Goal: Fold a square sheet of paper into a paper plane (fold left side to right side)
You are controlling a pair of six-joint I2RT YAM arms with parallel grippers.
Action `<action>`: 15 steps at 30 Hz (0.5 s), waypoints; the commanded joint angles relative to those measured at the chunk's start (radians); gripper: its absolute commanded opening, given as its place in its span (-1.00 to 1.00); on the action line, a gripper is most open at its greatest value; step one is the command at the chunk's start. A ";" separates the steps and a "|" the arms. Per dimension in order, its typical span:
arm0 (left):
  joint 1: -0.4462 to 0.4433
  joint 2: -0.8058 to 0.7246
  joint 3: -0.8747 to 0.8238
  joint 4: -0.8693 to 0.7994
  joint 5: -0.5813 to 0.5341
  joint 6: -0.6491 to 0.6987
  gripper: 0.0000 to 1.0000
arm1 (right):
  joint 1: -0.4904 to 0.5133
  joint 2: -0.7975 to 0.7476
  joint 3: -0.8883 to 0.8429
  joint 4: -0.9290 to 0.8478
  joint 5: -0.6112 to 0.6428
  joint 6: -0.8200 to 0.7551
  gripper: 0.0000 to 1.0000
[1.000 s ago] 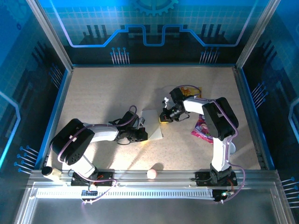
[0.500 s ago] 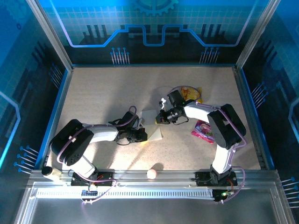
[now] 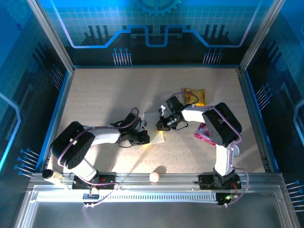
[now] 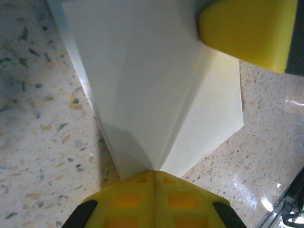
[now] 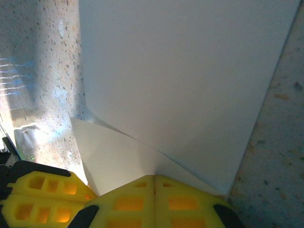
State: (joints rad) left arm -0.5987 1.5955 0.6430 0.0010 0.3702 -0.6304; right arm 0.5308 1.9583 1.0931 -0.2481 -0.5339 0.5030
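You had the square sheet of paper (image 3: 153,121), part-folded, at centre of table (image 3: 104,95). L gripper (image 4: 154,175) & R gripper (image 5: 154,179) were each closed, tips on opposite edges, prob. pinning it so the crease set.

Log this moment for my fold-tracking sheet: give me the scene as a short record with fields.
paper: the square sheet of paper, creased and partly folded, between both grippers
left gripper: shut, tips at the paper's left side
right gripper: shut, tips at the paper's right side
grip: pinched or only pressed, cannot tell
other items: yellow snack packet and pink wrapper, right of the paper
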 commanded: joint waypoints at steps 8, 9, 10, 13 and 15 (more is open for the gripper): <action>-0.007 0.005 0.126 -0.082 0.025 0.018 -1.00 | -0.003 0.048 0.005 -0.080 0.076 -0.019 -1.00; -0.007 0.020 0.133 -0.080 0.026 0.020 -1.00 | -0.003 0.048 0.005 -0.080 0.077 -0.020 -1.00; -0.007 0.035 0.136 -0.073 0.031 0.021 -1.00 | -0.003 0.049 0.006 -0.081 0.078 -0.020 -1.00; -0.007 0.070 0.147 -0.046 0.043 0.018 -1.00 | -0.002 0.052 0.014 -0.093 0.080 -0.021 -1.00; -0.006 0.091 0.158 -0.039 0.050 0.020 -1.00 | -0.003 0.057 0.020 -0.104 0.086 -0.025 -1.00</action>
State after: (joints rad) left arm -0.5999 1.6554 0.7734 -0.0399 0.3874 -0.6266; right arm 0.5308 1.9671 1.1103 -0.2749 -0.5308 0.4965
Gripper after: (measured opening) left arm 0.065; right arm 0.061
